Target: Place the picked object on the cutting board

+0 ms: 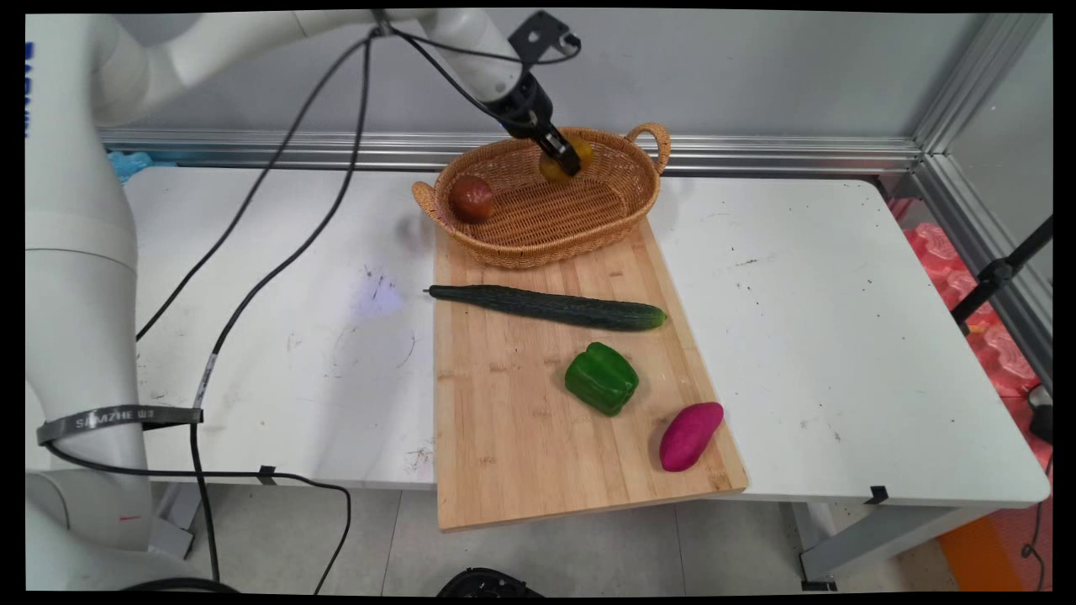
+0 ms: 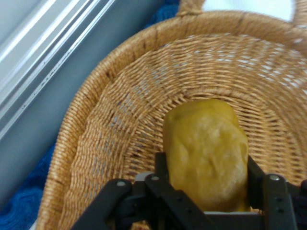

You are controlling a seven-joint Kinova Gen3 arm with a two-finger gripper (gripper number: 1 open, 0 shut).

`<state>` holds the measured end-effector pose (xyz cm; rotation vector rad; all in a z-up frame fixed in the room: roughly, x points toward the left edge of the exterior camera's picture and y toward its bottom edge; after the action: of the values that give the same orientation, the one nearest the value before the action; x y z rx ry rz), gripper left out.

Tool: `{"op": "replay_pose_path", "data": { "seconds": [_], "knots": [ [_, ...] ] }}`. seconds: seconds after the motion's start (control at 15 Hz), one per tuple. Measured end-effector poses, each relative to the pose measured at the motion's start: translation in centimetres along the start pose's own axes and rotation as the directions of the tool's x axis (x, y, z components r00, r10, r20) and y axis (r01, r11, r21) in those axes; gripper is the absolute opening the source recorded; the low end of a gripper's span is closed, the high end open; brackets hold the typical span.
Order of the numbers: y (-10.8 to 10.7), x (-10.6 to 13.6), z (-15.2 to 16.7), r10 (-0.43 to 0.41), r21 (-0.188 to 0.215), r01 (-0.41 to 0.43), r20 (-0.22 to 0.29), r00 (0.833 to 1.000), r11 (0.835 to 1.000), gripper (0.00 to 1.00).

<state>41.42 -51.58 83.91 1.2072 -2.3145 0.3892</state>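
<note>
On the cutting board (image 1: 538, 420), nearest us we see a purple sweet potato (image 1: 690, 435), then a green pepper (image 1: 601, 378) and a cucumber (image 1: 551, 305). At its far end stands the wicker basket (image 1: 538, 231), holding a reddish fruit (image 1: 471, 198); inside it our gripper (image 1: 565, 160) clamps a yellow fruit (image 2: 208, 153).
</note>
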Motion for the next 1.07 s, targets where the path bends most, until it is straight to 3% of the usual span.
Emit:
{"op": "replay_pose_path", "data": {
  "seconds": [0.13, 0.4, 0.8, 0.93, 1.07],
  "knots": [
    [0.5, 0.0, -2.5, 0.044, -0.015, -0.044, -0.005, 0.999, 0.999, 0.0],
    [2.3, -0.8, -7.2, 0.175, -0.09, -0.175, -0.009, 0.985, 0.98, 0.0],
    [5.3, -2.9, -11.9, 0.357, -0.234, -0.354, -0.031, 0.934, 0.906, 0.0],
    [6.1, -3.6, -13.0, 0.407, -0.275, -0.402, -0.041, 0.913, 0.873, 0.0],
    [7.1, -4.6, -14.4, 0.476, -0.329, -0.468, -0.06, 0.877, 0.82, 0.0]
  ]
}}
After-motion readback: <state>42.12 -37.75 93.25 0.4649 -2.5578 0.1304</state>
